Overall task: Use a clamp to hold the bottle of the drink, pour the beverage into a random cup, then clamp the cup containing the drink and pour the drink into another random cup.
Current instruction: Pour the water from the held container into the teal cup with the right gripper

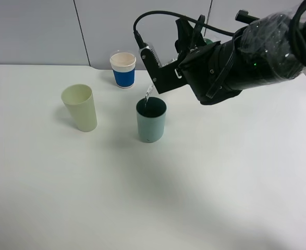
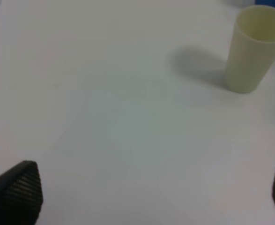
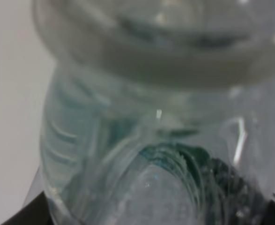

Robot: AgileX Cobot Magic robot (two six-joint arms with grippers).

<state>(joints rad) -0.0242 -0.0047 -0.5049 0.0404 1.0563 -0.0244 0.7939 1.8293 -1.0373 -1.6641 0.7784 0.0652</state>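
Note:
My right gripper (image 1: 167, 69) is shut on a clear plastic bottle (image 3: 146, 140), which fills the right wrist view. In the exterior high view the arm hides most of the bottle. Only bits of it show around the gripper; the bottle is tilted down over the mouth of the teal cup (image 1: 151, 121), with a thin stream of liquid running into that cup. A cream cup (image 1: 80, 107) stands upright to the left, also in the left wrist view as the cream cup (image 2: 253, 49). My left gripper (image 2: 149, 194) hangs open over bare table, apart from the cream cup.
A blue and white paper cup (image 1: 123, 69) stands behind the teal cup, near the table's back edge. The white table (image 1: 153, 198) spreads out in front of the cups. A grey wall runs behind it.

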